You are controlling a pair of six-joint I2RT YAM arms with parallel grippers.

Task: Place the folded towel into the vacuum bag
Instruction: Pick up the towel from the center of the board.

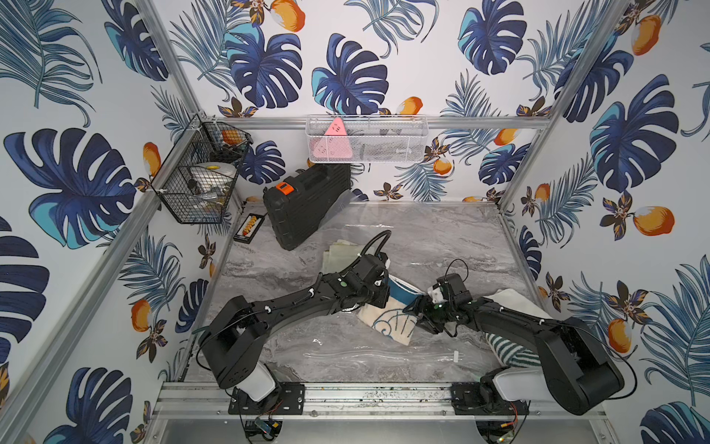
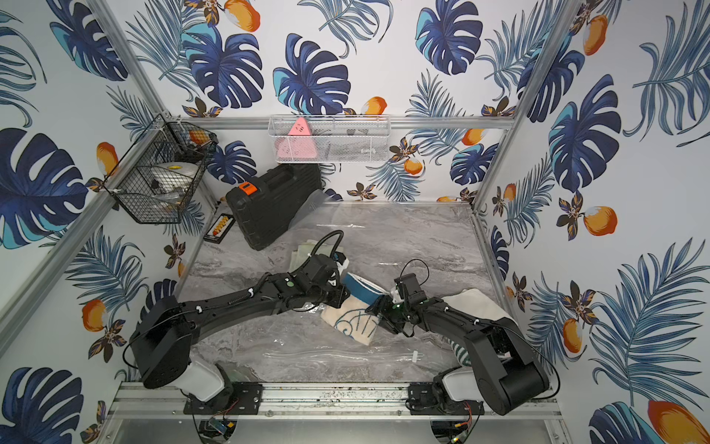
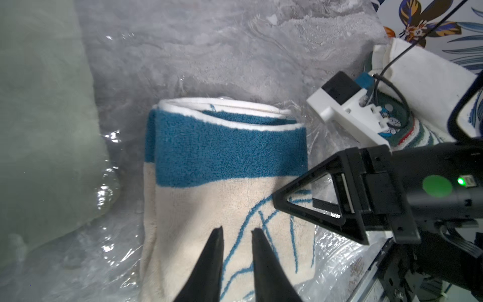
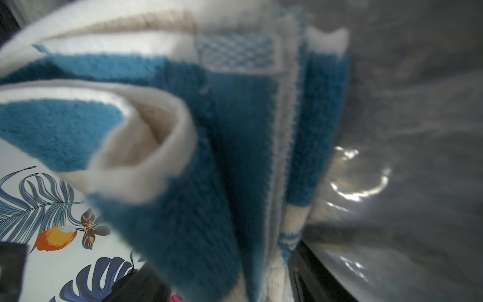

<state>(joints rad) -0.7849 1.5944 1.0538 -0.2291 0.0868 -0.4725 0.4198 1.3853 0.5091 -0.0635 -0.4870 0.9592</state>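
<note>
I have two arms reaching in over the grey marbled worktop [image 1: 246, 276], with one towel between them. The folded towel [image 3: 209, 188], cream with one blue band and blue line work, lies mid-worktop within the spread of the vacuum bag [image 1: 345, 351]. That is the only clear, glossy bag here. Its zip strip [image 1: 384, 355] runs along the near edge and carries one small white clip [image 1: 456, 355]. Film glints close around the towel's sides, but I cannot tell whether the towel lies under the top sheet or on it.

The left end effector [image 3: 237, 234] hangs over the towel's cream end, its two black fingertips a narrow gap apart with only towel showing between them. The right end effector [image 1: 415, 312] meets the towel's side. In the right wrist view the layers bunch and narrow between its two fingers, and it is closing on that edge.

There is one pale green cloth [image 1: 336, 250] beyond the left wrist. A white and green-striped heap [image 1: 509, 348] sits under the right arm, and I cannot count its pieces. At the back stand one black case [image 1: 307, 207] and one bead tray [image 1: 249, 227]. There are two baskets, a black wire basket [image 1: 192, 192] and a white mesh basket [image 1: 365, 148].
</note>
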